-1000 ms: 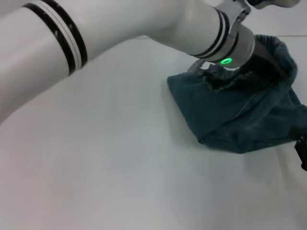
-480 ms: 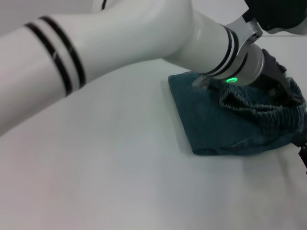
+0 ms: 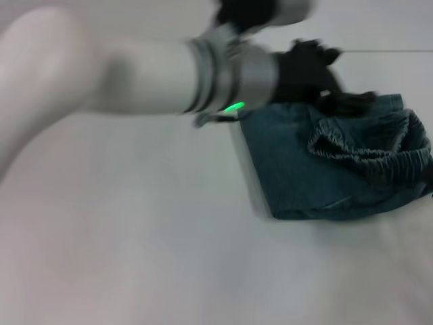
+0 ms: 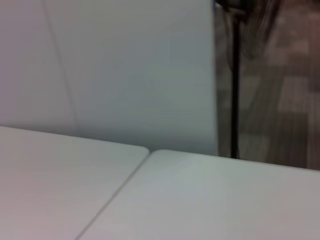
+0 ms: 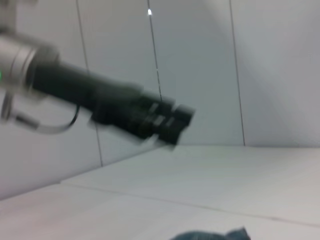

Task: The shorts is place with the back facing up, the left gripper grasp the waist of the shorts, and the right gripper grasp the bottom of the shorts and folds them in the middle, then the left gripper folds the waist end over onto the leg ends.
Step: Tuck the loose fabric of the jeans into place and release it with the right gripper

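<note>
We saw the shorts lying folded into a compact bundle on the white table, toward the right side of the head view. Their denim was a faded blue-green. The waist, a gathered, ruffled elastic band, lay on top of the bundle, curling across its right half. A smooth folded edge ran along the near side.

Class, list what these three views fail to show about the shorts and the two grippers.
- Left gripper, head view: motion blur hides its fingers; right wrist view is likewise blurred.
- Right gripper: in no view.
- Shorts, head view: cut off by the right edge, leg hems folded under the waist.
- Left wrist view: only table, wall, floor and a black stand.
</note>
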Robot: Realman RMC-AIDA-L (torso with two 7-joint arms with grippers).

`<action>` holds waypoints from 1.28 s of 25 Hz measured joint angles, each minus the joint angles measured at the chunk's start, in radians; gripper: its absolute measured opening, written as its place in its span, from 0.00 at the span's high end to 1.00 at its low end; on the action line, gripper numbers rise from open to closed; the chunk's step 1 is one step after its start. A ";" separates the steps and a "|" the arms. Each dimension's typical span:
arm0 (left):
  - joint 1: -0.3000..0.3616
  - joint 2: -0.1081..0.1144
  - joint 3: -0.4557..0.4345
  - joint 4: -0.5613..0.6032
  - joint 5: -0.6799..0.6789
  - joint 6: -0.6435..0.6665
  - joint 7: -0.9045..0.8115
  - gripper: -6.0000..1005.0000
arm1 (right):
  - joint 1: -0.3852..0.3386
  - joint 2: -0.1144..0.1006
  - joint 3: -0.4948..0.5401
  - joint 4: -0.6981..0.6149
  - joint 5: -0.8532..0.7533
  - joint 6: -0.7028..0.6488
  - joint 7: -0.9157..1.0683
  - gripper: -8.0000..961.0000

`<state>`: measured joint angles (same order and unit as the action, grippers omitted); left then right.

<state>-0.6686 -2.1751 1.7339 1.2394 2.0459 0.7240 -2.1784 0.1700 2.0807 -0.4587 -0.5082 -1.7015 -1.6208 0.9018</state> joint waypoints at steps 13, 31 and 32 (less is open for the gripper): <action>0.188 0.012 -0.641 -0.541 -0.537 0.567 0.889 0.13 | 0.047 0.007 -0.108 -0.451 -0.052 -0.016 0.441 0.63; 0.355 0.017 -0.928 -0.717 -0.518 0.671 1.105 0.13 | 0.465 0.015 -0.559 -0.912 -0.931 -0.014 1.158 0.11; 0.357 0.017 -0.933 -0.718 -0.518 0.668 1.105 0.13 | 0.479 0.016 -0.604 -0.912 -0.966 -0.023 1.181 0.11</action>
<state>-0.3114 -2.1583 0.8007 0.5212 1.5274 1.3920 -1.0733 0.6495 2.0969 -1.0630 -1.4201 -2.6675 -1.6437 2.0827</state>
